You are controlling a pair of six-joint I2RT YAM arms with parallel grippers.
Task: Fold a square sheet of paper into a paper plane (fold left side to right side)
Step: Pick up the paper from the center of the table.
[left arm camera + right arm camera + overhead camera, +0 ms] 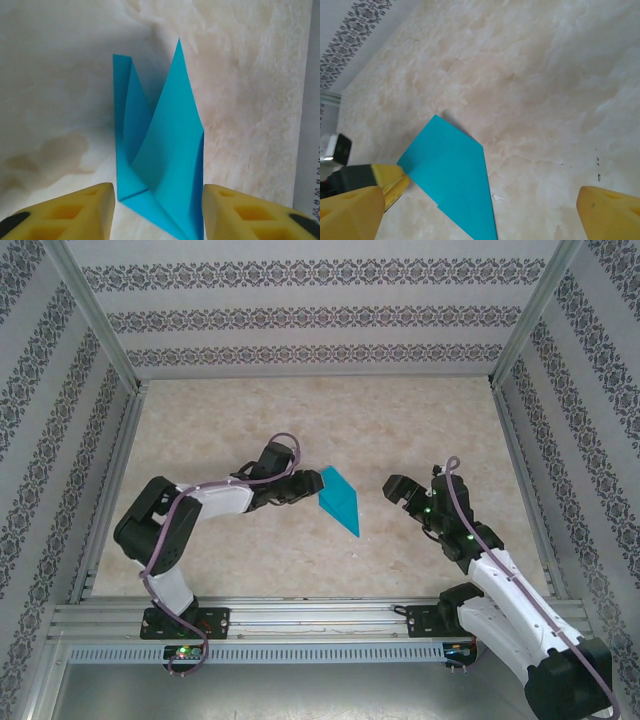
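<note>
The teal-blue paper [340,500] lies mid-table, part-folded into a narrow pointed shape whose tip faces the near edge. In the left wrist view the paper [160,150] has one flap raised off the table along straight creases. My left gripper [312,488] is at its left end, and the yellow fingers straddle the sheet with each pad close to a paper edge, so the left gripper [157,215] is half open and closing. My right gripper [410,492] hovers to the right of the paper, apart from it. It is the right gripper [480,215], wide open and holding nothing, looking down on the paper [452,175].
The marble-patterned tabletop [300,430] is fenced by patterned walls and metal rails [300,615]. A tiny white scrap [497,197] lies beside the paper's right edge. The left gripper's yellow fingertips [390,182] touch the paper's corner in the right wrist view.
</note>
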